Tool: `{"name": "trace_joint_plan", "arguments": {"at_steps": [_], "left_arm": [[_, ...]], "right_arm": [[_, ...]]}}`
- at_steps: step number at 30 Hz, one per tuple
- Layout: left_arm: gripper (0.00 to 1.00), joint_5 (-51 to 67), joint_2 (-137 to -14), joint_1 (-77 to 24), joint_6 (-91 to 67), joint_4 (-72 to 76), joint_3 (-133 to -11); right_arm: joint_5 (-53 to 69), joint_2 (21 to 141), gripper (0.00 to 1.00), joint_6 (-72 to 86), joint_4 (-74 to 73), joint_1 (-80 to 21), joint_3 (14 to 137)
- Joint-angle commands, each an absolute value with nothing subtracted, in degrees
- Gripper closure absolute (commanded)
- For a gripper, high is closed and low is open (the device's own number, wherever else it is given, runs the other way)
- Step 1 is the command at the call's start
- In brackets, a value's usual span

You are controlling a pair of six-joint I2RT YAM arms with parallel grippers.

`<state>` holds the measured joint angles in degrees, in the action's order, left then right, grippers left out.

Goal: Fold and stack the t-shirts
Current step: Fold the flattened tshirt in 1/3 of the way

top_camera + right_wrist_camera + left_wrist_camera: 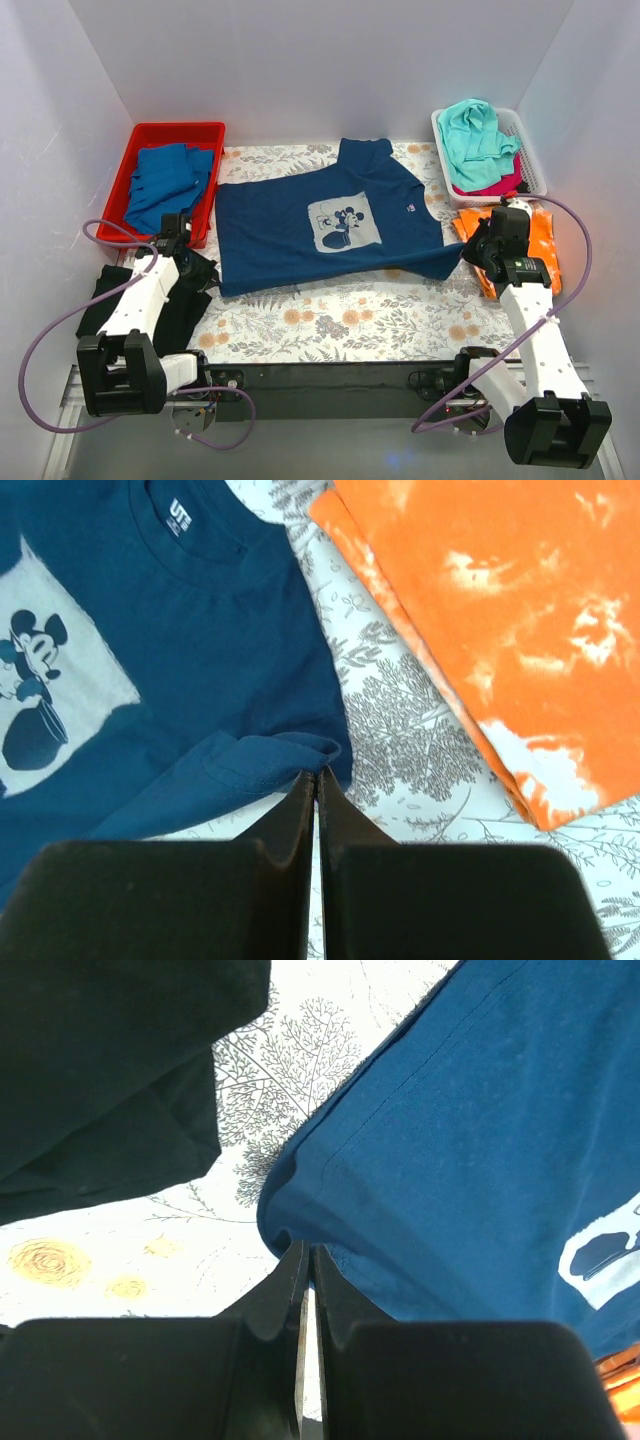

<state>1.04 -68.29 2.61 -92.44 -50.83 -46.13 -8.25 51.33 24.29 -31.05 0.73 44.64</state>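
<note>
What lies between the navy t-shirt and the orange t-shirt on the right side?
Only a bare strip of the floral table cover separates the navy t-shirt from the orange t-shirt; the right wrist view shows it best.

We hold our left arm point(140, 300) stretched forward from its base and angled a little inward, wrist bent down. The left gripper point(306, 1256) sits low, its two fingers point(280, 1295) pressed together with only a thin slit between them. Our right arm point(535, 330) reaches forward and leans inward the same way, and the right gripper point(317, 778) has its fingers point(292, 815) closed tip to tip.
</note>
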Motion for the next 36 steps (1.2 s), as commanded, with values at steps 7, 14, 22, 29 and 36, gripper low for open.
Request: {"name": "trace_joint_plan", "arguments": {"at_steps": [7, 14, 22, 29, 36], "left_arm": [[1.0, -5.6, -66.9, 2.5, -91.4, -49.5, -50.5], [1.0, -8.0, -72.6, 2.5, -89.7, -45.3, -55.1], [1.0, -7.6, -78.9, 2.5, -89.2, -40.8, -56.9], [1.0, -7.3, -82.9, 2.5, -89.4, -38.4, -56.8], [1.0, -7.2, -85.8, 2.5, -88.8, -36.1, -57.8]], "right_arm": [[-5.3, 60.0, 0.99, 22.4, -18.9, 0.7, 51.0], [1.6, 71.3, 0.99, 17.8, -12.8, 0.7, 54.9], [9.1, 83.0, 0.99, 13.2, -9.8, 0.6, 62.8], [13.3, 92.7, 0.99, 11.1, -8.9, 0.2, 69.2], [15.9, 97.1, 0.99, 9.9, -8.9, -1.5, 72.7]]}}
